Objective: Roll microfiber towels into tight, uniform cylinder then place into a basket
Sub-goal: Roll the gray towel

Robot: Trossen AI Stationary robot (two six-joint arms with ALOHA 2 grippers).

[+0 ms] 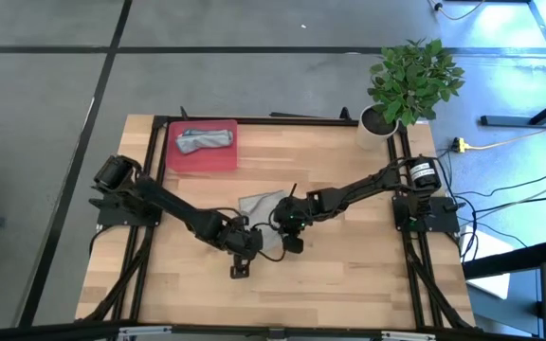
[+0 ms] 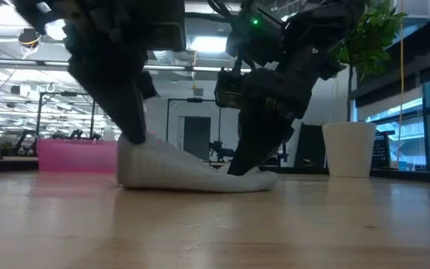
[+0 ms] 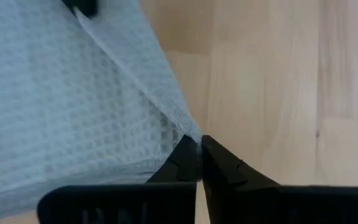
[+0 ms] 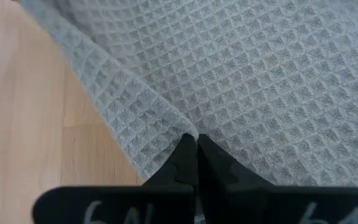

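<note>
Plant pot [image 1: 375, 123] far corner, rolled towel [image 1: 204, 140] in tray [image 1: 218, 160].

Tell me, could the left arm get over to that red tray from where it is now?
Probably yes. Bare table lies between the left gripper and the red tray, but its jaws are shut on the grey towel, which the right gripper also pinches.

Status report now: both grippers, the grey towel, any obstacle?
Left gripper and right gripper shut on grey towel, mid-table. Other towel in red basket. Nothing in the way.
</note>
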